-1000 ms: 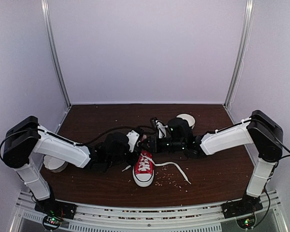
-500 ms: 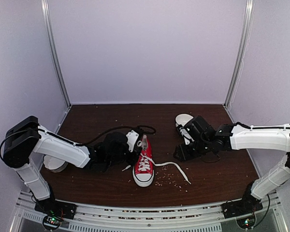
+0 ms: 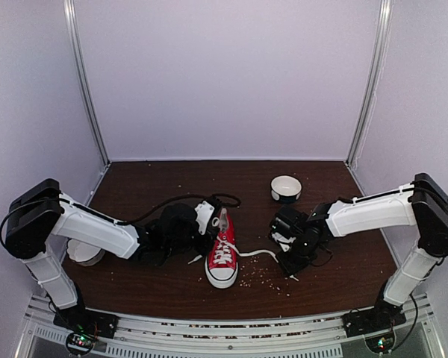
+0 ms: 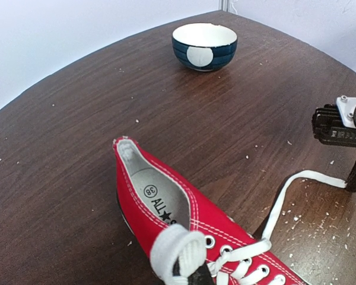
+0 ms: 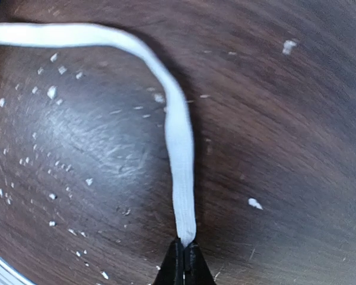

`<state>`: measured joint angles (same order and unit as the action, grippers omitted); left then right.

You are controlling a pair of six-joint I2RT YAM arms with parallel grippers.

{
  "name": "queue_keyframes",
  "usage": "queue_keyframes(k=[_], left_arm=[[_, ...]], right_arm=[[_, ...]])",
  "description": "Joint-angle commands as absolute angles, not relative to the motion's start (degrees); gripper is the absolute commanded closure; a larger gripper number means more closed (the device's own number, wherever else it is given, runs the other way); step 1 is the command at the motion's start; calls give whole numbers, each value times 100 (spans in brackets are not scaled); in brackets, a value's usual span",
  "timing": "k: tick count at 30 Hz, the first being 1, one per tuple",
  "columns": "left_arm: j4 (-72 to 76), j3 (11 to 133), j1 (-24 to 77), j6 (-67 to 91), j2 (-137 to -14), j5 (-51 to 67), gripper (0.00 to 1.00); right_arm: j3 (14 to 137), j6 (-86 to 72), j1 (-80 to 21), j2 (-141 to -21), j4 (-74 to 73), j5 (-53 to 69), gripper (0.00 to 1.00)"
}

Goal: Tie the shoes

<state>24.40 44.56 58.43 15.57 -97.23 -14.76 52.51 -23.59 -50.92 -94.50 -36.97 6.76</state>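
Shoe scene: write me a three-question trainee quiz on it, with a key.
1. True or false: the right gripper is shut on the lace.
2. Choose one: the bowl is A) inside the shoe; B) standing apart, past its heel; C) touching its toe.
3. Short answer: what lies scattered around the lace?

Key: 1 true; 2 B; 3 white crumbs.
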Motion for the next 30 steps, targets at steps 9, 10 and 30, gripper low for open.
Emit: queue_keyframes(k=[9, 10, 30], left_arm=[[2741, 4471, 5783, 1538, -9775, -1428, 100], [2750, 4461, 5783, 1538, -9766, -1432, 100], [3001, 4238, 5783, 1528, -9646, -1415, 100]], right_arm=[[7043, -2088, -4197, -9638, -1966, 3162, 100], [7367, -2300, -4193, -9852, -1607, 3402, 100], [8796, -4545, -4606, -11716, 842, 3382, 68]])
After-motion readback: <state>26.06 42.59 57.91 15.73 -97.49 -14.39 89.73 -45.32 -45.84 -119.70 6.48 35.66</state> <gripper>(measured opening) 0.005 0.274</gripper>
